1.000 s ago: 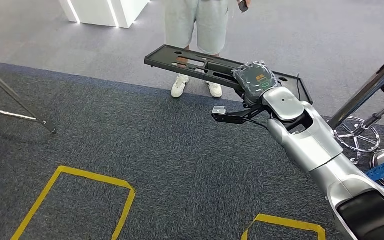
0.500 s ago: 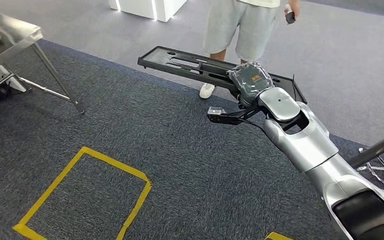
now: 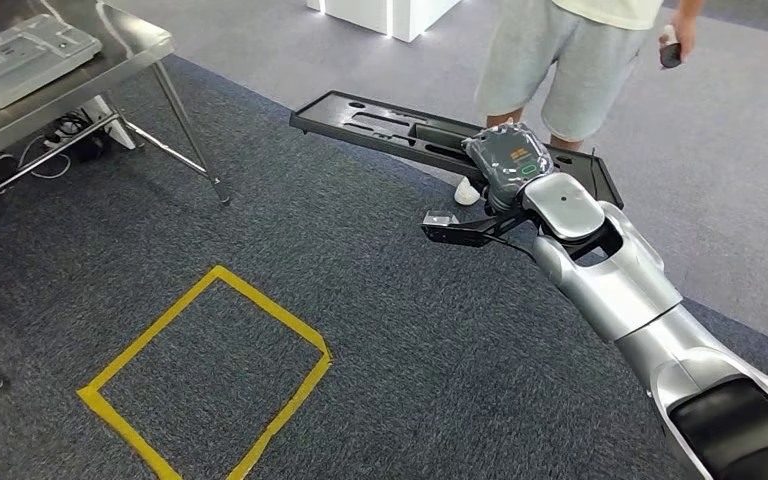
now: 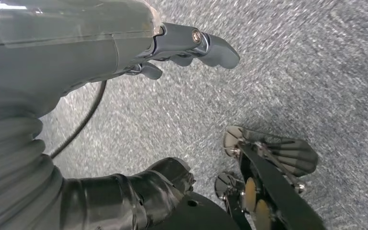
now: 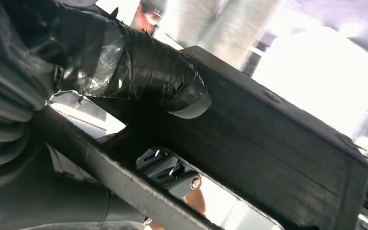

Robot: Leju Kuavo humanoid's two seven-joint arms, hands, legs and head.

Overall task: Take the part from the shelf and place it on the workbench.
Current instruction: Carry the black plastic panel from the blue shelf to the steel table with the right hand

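Metal workbench [image 3: 110,55] at upper left; yellow tape square [image 3: 210,370] on the carpet below it. Left hand [image 4: 172,50] hangs over the carpet, fingers loosely curled, holding nothing. At right, the right hand [image 3: 508,160] grips the long black part [image 3: 400,128], carried level above the floor, before a standing person [image 3: 570,60].

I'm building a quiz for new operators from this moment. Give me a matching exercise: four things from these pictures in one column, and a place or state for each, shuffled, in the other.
1. black part
2. metal workbench
3. yellow tape square
4. left hand

a. on the carpet
b. held by the right hand
c. holding nothing, above the floor
d. at the far left

Pairs: 1-b, 2-d, 3-a, 4-c
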